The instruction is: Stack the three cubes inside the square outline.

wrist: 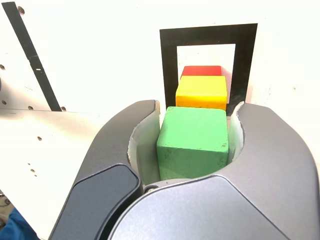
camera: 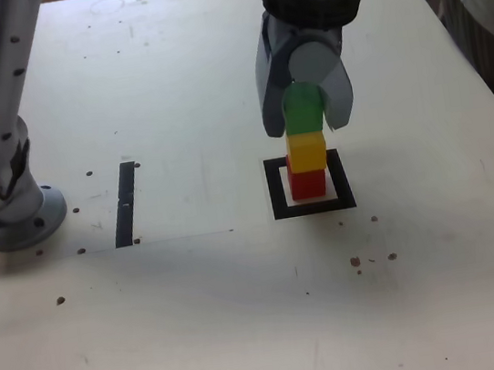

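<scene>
Gripper (camera: 307, 110) closed on the green cube (camera: 303, 109), one grey jaw pressed to each side face. Green cube matte, plain, one small dark nick near a lower corner in the wrist view. It sits on or just above the yellow cube (camera: 307, 152); contact unclear. Yellow rests on the red cube (camera: 307, 182). Three cubes, one per colour. Red stands inside the one square outline (camera: 276, 190), right of table (camera: 247, 314) centre in the exterior view. One black strip (camera: 125, 204) well apart, toward the table's left edge.
</scene>
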Motion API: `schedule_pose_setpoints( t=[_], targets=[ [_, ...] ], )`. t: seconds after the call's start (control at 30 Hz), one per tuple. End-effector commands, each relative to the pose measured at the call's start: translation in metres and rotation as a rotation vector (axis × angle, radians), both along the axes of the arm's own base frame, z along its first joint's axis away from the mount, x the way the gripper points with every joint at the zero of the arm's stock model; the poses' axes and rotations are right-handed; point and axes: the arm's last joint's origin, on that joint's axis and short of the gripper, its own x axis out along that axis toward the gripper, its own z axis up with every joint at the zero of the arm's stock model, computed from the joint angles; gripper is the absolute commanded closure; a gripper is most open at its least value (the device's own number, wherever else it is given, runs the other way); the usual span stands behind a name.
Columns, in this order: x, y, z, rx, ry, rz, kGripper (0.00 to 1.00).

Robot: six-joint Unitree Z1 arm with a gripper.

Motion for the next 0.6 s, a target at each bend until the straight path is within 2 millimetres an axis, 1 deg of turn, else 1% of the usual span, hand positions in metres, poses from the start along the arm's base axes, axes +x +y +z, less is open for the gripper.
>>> schedule_pose_setpoints(
  t=[0.0, 0.33, 0.47, 0.57],
  targets=[
    [0.002, 0.000, -0.003, -0.001, 0.012, -0.002, 0.74],
    [0.007, 0.000, -0.016, -0.012, 0.045, -0.009, 0.73],
    [0.007, 0.000, -0.017, -0.021, 0.049, -0.008, 0.70],
    [0.007, 0.000, -0.016, -0.025, 0.047, -0.007, 0.65]
  ],
)
